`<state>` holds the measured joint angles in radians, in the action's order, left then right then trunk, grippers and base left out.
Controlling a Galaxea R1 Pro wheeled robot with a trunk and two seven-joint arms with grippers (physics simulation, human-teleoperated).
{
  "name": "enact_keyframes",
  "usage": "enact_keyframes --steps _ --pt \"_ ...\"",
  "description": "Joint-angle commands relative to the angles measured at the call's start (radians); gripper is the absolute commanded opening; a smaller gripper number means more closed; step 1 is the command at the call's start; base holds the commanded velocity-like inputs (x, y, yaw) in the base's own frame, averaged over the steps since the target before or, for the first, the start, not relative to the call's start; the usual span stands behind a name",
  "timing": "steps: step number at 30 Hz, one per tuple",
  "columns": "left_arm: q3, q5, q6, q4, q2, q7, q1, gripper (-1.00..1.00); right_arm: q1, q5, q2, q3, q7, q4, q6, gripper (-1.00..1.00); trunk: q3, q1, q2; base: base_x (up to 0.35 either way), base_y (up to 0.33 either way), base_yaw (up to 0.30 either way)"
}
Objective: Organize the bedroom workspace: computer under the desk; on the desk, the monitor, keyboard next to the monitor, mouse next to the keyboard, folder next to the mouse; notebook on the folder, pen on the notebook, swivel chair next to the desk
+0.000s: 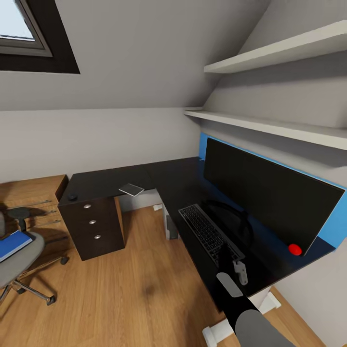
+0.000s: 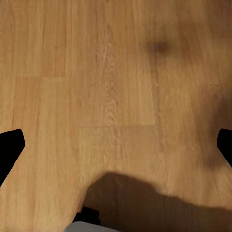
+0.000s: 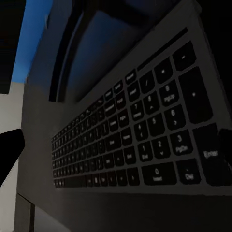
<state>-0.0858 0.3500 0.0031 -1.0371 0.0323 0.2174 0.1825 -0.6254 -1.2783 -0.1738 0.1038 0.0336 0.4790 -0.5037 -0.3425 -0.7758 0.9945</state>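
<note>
Two items sit right: monitor and keyboard on the desk. My right gripper hovers at the keyboard's end, fingers apart, empty. Next I judge the mouse, well apart on the far wing, needs fetching.

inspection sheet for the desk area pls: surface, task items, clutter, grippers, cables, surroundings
Surface: black L-shaped desk.
Job's things: monitor and keyboard on desk; mouse and notebook on far wing; folder on swivel chair.
Clutter: red ball by monitor.
Grippers: right gripper at keyboard's near end, state unclear; left gripper open over wooden floor.
Cables: nothing seen.
Surroundings: wall shelves, wooden drawer unit.
</note>
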Motion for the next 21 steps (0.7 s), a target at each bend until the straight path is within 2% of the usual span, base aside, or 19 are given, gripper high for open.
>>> enact_keyframes --steps 1,8,10,12,13,15,16,17,18,19,21 --pt "-0.005 0.009 0.0 -0.002 0.001 0.008 0.0 1.0 0.0 -0.007 -0.001 0.002 0.0 0.006 -0.002 1.0 0.002 0.004 -0.006 0.0 0.0 0.0" --pt "-0.005 0.009 0.0 0.004 0.001 0.008 0.0 1.0 0.0 0.0 -0.001 0.002 -0.006 0.02 -0.003 1.0 0.024 0.031 -0.055 0.0 0.0 0.0" --pt "-0.005 0.009 0.0 0.007 0.001 0.008 0.0 1.0 0.0 0.01 -0.001 0.001 -0.008 0.02 -0.005 1.0 0.03 0.038 -0.069 0.0 0.0 0.0" --pt "-0.005 0.009 0.0 0.008 0.001 0.008 0.0 1.0 0.0 0.041 -0.001 -0.003 -0.017 0.02 -0.006 1.0 0.037 0.046 -0.083 0.0 0.0 0.0" --pt "-0.005 0.009 0.0 0.008 0.001 0.008 0.0 1.0 0.0 0.079 -0.001 -0.013 -0.028 0.02 -0.007 1.0 0.04 0.05 -0.09 0.0 0.0 0.0" --pt "-0.005 0.009 0.0 0.009 0.001 0.008 0.0 1.0 0.0 0.13 -0.001 -0.03 -0.042 0.02 -0.007 1.0 0.046 0.057 -0.104 0.0 0.0 0.0" --pt "-0.005 0.009 0.0 0.009 0.001 0.008 0.0 1.0 0.0 0.19 -0.001 -0.056 -0.061 0.019 -0.007 1.0 0.049 0.061 -0.111 0.0 0.0 0.0" --pt "-0.005 0.009 0.0 0.009 0.001 0.008 0.0 1.0 0.0 0.269 -0.001 -0.097 -0.09 0.018 -0.006 1.0 0.052 0.065 -0.118 0.0 0.0 0.0" --pt "-0.005 0.008 0.0 0.009 0.001 0.008 0.0 1.0 0.0 0.3 -0.001 -0.114 -0.102 0.017 -0.005 1.0 0.055 0.069 -0.125 0.0 0.0 0.0" --pt "-0.005 0.008 0.0 0.009 0.001 0.008 0.0 1.0 0.0 0.364 -0.001 -0.151 -0.126 0.016 -0.002 1.0 0.059 0.073 -0.132 0.0 0.0 0.0" --pt "-0.005 0.008 0.0 0.009 0.001 0.008 0.0 1.0 0.0 0.422 -0.001 -0.194 -0.147 0.015 0.001 1.0 0.065 0.08 -0.146 0.0 0.0 0.0"
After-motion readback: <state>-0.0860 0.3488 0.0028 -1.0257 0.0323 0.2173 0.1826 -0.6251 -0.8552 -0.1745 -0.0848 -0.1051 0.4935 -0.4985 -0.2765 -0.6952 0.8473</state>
